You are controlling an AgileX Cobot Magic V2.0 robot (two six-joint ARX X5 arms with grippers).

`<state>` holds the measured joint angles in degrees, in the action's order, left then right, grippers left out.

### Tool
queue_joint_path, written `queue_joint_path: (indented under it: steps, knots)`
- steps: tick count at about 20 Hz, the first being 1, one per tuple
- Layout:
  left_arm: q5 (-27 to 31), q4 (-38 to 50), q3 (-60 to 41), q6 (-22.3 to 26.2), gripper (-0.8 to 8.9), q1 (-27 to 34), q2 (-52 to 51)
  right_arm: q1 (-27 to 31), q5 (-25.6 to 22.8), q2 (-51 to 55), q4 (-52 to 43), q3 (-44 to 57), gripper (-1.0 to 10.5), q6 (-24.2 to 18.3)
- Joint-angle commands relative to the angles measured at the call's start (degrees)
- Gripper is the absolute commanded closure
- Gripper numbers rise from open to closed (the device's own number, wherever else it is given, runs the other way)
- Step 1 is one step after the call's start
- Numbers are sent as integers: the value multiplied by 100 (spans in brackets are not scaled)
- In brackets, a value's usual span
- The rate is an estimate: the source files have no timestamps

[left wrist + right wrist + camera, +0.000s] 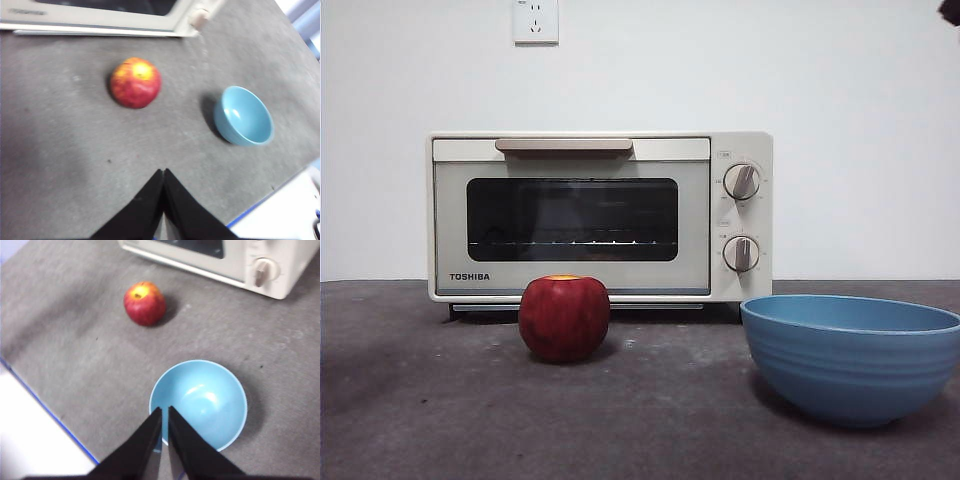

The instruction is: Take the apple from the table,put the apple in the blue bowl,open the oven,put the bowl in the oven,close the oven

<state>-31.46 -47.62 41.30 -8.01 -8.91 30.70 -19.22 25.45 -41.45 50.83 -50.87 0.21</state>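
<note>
White wall behind, with a wall socket [536, 21] sitting high above the oven; dark grey table [440, 420] running across the foreground. Cream-white Toshiba toaster oven [600, 217] sitting at the back of the table, door closed, beige bar handle [564, 145] along the top of the door, 2 round knobs [741, 182] stacked on its right side, wire rack showing through the dark glass window [572, 219]. Dark red apple [564, 318] with a yellowish top resting on the table just in front of the oven door, not touching it. Blue bowl [851, 357] standing upright on the table, right of the apple and nearer the camera in the front view, well apart from the apple, nothing lying inside it. Left gripper [163, 172] hanging above the bare table, near side of the apple, jaws pressed together, gripping nothing. Right gripper [165, 411] hanging over the near rim of the bowl, jaws nearly closed with a thin gap, gripping nothing. Front view showing only a black tip [950, 11] at the top right corner.
</note>
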Motion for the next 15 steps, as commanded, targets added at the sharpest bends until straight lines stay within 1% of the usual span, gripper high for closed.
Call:
queue_joint_path:
  steps: [1,2,3,4,5,6,7,9,12,13,15]
  knots:
    - [-7,57,129,157,806,-83,35,-289,-201,-188,-2,-74,943,-129]
    - [-7,68,129,153,806,-83,35,-380,-208,-256,-48,-74,939,-129]
    - [-7,68,131,155,806,-83,35,-448,-192,-313,-131,-74,887,-101]
    - [-7,68,129,155,806,-83,35,-507,-186,-348,-229,-74,754,-59]
    - [-7,68,129,153,806,-83,35,-553,-188,-385,-352,-74,585,-37]
    - [-7,68,131,153,806,-83,35,-595,-195,-435,-511,-74,477,157]
    - [-7,68,129,153,806,-83,35,-634,-173,-511,-636,-74,463,289]
    - [-7,83,131,153,806,-83,35,-758,-190,-702,-863,-74,463,420]
    - [-7,94,129,153,806,-83,35,-1134,-199,-1180,-1506,-76,463,664]
    - [-7,96,131,153,806,-83,35,-1270,-236,-1373,-1768,-81,463,763]
    - [-7,96,129,153,806,-83,35,-1598,-463,-1860,-2277,-151,463,911]
